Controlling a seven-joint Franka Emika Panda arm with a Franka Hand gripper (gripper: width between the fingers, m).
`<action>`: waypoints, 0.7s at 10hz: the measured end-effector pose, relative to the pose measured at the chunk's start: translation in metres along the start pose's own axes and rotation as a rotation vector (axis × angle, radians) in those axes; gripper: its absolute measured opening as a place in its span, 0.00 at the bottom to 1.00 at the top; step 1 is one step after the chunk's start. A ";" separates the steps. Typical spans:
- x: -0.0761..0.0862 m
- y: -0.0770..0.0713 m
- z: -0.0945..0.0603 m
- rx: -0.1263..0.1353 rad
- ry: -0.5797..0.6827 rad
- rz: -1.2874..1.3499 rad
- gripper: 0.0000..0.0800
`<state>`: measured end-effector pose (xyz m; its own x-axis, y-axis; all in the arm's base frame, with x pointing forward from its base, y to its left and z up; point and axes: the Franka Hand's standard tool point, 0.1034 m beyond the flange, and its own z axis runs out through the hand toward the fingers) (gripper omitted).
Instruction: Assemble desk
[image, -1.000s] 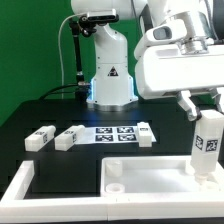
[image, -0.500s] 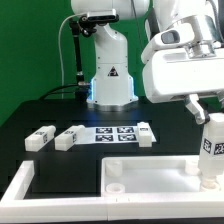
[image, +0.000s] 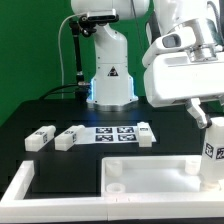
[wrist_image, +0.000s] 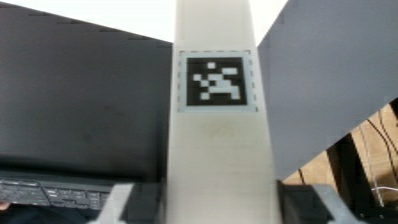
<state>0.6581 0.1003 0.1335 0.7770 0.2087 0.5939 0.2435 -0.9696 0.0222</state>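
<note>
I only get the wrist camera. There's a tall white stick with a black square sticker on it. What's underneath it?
Observer: That's a desk leg, upright in the gripper. Under it lies the big white tabletop, near its corner at the exterior view's right.
Operator: Are there any others?
Observer: Yes, three other legs lie on the black table, two at the exterior view's left, one further right.
Operator: What's between them?
Observer: The marker board, lying flat.
</note>
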 end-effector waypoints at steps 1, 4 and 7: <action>-0.002 0.000 0.001 -0.005 0.010 0.000 0.36; -0.003 0.000 0.000 -0.021 0.052 -0.003 0.36; -0.003 0.001 0.000 -0.021 0.051 -0.002 0.59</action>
<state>0.6554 0.0991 0.1319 0.7457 0.2047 0.6340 0.2324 -0.9718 0.0403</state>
